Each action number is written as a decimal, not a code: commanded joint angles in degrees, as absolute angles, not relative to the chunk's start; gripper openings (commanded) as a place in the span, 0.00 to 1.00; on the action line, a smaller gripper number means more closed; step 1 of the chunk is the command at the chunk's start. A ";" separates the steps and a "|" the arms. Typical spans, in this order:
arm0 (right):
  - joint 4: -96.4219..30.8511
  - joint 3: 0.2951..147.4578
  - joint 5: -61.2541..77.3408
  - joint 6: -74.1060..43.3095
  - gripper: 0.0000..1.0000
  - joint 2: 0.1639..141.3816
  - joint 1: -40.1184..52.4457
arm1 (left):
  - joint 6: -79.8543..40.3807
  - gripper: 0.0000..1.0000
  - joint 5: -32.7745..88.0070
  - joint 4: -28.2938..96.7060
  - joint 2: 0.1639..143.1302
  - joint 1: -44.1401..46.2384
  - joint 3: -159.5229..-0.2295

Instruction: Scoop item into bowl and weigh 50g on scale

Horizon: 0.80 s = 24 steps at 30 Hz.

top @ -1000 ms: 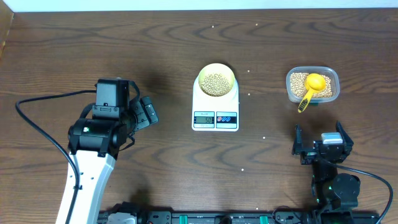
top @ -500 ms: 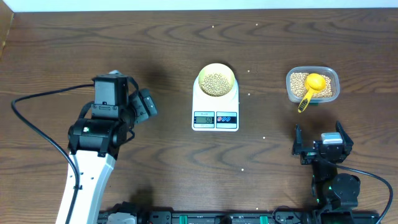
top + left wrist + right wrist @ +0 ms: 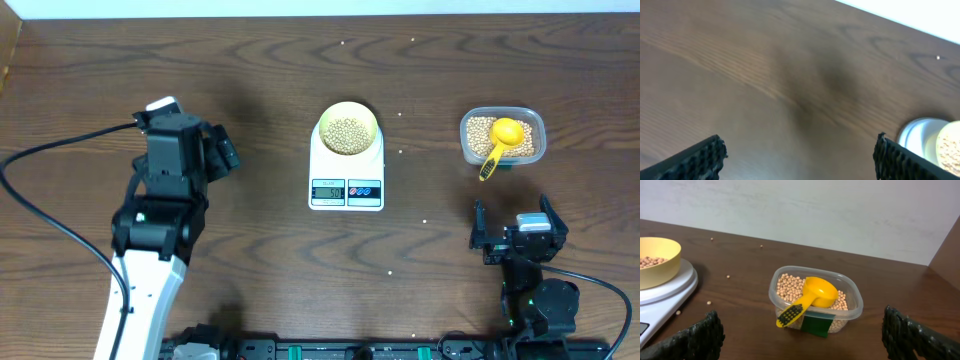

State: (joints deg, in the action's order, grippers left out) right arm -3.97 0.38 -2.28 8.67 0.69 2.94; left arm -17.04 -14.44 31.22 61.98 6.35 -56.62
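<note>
- The left gripper (image 3: pixel 222 157) is hanging wide open over the table (image 3: pixel 260 70), gripping nothing, well left of the scale (image 3: pixel 346 170).
- The right gripper (image 3: pixel 512 213) is sitting spread and empty near the clear container (image 3: pixel 466 140).
- The beans (image 3: pixel 348 131) are lying in the pale-yellow bowl (image 3: pixel 323 120), which is resting on the scale.
- The yellow scoop (image 3: pixel 505 133) is lying in the container.
</note>
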 commanded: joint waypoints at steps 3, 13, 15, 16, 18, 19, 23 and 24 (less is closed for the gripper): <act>-4.23 0.32 -1.98 9.50 0.99 0.32 2.55 | -5.19 0.96 -18.76 24.40 57.54 5.87 -51.53; -4.23 0.30 -1.98 9.50 0.99 0.32 2.55 | -5.15 0.96 -18.72 11.25 53.74 5.37 -42.22; -4.23 0.30 -1.98 9.50 0.99 0.32 2.55 | -5.17 0.96 -18.72 8.16 53.28 5.37 -40.58; -4.23 0.32 -1.98 9.47 0.99 0.32 2.55 | -5.17 0.96 -18.72 7.05 53.04 5.37 -39.97; -4.23 0.32 -1.98 9.47 0.99 0.32 2.55 | -5.17 0.96 -18.72 5.41 52.62 5.37 -38.81; -4.23 0.32 -1.98 9.47 0.99 0.32 2.55 | -5.17 0.96 -18.72 4.95 52.23 5.37 -38.20; -4.23 0.32 -1.98 9.50 0.99 0.32 2.55 | -5.19 0.96 -18.72 4.86 50.22 5.37 -36.91; -4.23 0.32 -1.98 9.50 0.99 0.32 2.55 | -5.19 0.96 -18.72 4.97 49.60 5.37 -36.64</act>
